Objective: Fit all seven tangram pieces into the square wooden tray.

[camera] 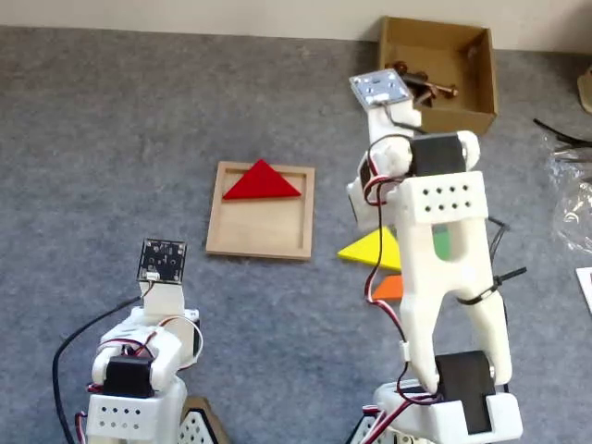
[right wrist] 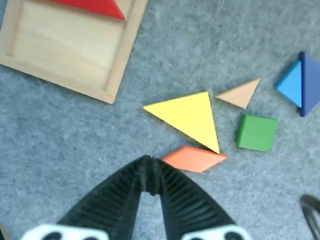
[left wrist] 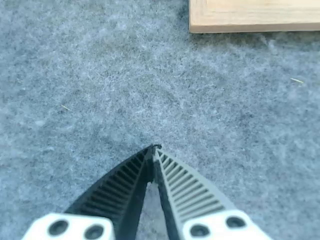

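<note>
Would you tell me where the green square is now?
In the right wrist view, the green square lies on the grey mat outside the tray, beside the yellow triangle and the small tan triangle.

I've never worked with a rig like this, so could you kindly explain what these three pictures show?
These are two small robot arms side by side on a grey felt surface. The high view looks down on both: the left arm is folded near the square wooden tray, and the right arm stretches forward beside it. The other two pictures come from a camera on each wrist, looking past that arm's own jaws. Both pairs of jaws are closed and hold nothing. The tray holds one red triangle. Beside it lie a yellow triangle, an orange parallelogram, a green square, a small wooden triangle, and a light blue triangle and a dark blue triangle side by side.
</note>
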`<state>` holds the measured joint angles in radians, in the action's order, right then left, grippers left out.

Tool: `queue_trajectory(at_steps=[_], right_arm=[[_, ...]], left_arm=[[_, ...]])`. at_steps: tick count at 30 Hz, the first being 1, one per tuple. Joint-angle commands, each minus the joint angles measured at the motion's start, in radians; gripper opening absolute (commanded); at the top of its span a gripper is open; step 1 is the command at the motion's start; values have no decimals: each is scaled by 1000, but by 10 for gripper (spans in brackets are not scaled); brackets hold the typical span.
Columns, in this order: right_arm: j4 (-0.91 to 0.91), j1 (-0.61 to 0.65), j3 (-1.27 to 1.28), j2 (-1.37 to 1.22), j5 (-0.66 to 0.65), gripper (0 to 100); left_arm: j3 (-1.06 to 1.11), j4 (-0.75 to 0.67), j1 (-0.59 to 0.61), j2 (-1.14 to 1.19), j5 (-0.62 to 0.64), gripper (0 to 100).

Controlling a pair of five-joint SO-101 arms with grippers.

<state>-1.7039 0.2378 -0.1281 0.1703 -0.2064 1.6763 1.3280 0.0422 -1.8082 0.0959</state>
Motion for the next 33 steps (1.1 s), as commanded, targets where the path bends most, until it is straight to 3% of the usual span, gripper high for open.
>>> queue_trajectory(at_steps=[1,12,21,27,33], right_arm=[[-15,-5,-64,-24,3,10],[-53,65,-450,-344,-3,11],[-51,81,-607,-539,-230,5],[-48,105,-618,-564,-494,5],[25,136,-610,-573,-560,5]], left_arm=[[19,-3,-16,-7,6,5],[19,-3,-16,-7,6,5],[19,-3,-16,-7,6,5],[19,-3,-16,-7,6,5],[19,-3,-16,-7,6,5]])
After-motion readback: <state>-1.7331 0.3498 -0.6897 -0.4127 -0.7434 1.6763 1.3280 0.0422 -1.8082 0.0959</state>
